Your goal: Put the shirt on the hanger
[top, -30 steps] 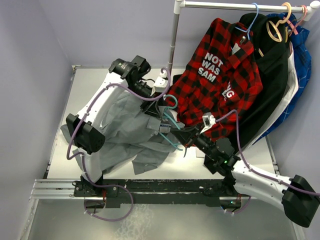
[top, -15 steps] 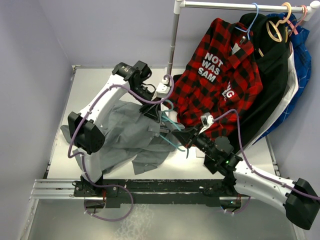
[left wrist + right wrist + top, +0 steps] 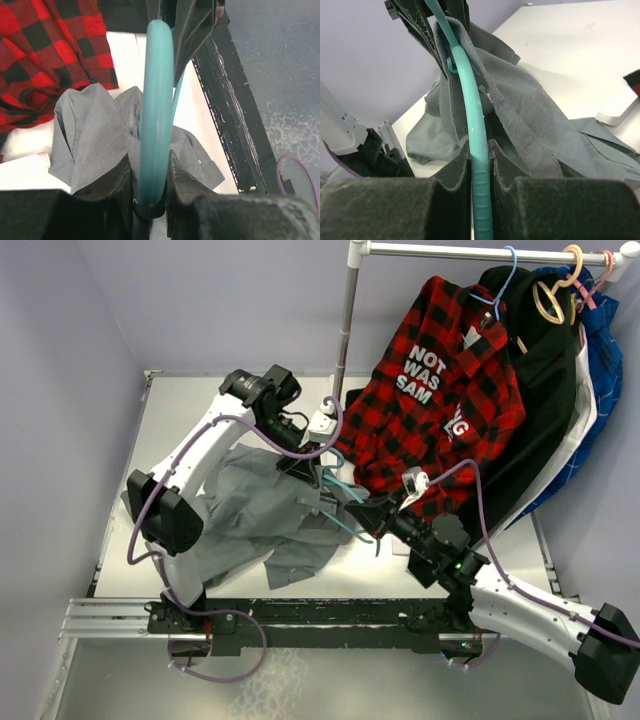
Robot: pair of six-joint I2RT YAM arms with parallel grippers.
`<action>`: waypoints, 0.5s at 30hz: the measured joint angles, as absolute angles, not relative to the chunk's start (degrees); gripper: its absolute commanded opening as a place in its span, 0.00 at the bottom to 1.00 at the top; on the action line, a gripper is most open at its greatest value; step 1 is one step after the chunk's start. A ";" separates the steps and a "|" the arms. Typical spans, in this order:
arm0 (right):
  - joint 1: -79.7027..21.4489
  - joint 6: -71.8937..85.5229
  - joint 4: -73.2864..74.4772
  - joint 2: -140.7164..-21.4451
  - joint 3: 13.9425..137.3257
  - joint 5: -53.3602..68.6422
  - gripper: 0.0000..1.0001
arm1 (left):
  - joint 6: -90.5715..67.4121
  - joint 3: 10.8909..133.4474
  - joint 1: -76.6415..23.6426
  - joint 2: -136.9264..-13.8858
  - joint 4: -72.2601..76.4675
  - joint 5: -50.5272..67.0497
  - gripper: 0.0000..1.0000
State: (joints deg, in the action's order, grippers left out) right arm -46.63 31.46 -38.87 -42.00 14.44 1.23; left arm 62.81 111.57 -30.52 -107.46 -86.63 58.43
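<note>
The grey shirt (image 3: 250,510) lies crumpled on the white table, and one part of it is lifted and draped over the teal hanger (image 3: 345,525). In the left wrist view my left gripper (image 3: 150,165) is shut on the hanger (image 3: 156,100), with a fold of shirt (image 3: 85,135) pinched against its left finger. The right gripper (image 3: 480,150) is shut on the hanger's ribbed arm (image 3: 470,90), and shirt cloth (image 3: 530,110) hangs over the far end. From above, the left gripper (image 3: 313,472) and right gripper (image 3: 368,512) meet at the table's middle.
A red-and-black plaid shirt (image 3: 440,400) hangs from the rack at the back right, with black (image 3: 530,390) and blue garments beside it. The rack's white pole (image 3: 347,320) stands just behind the left gripper. A black rail (image 3: 300,615) runs along the near edge.
The left gripper's jaws have narrowed onto the hanger and the cloth. The left arm has shifted slightly and the right gripper has stayed almost still.
</note>
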 measured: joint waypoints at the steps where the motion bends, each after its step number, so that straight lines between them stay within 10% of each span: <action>1: -46.70 31.46 -38.85 -41.50 14.59 1.26 0.04 | 62.85 111.57 -30.68 -106.76 -86.41 58.41 0.00; 3: -46.94 31.48 -38.83 -40.66 15.05 1.48 0.14 | 62.85 111.70 -30.89 -105.19 -86.21 58.33 0.00; 8: -46.46 32.88 -35.92 -37.45 17.45 -0.64 0.99 | 62.54 111.90 -31.11 -101.03 -87.39 57.10 0.00; 15: -45.47 31.62 -26.33 -28.67 24.03 -9.45 0.99 | 62.52 112.03 -30.74 -95.66 -88.33 53.32 0.00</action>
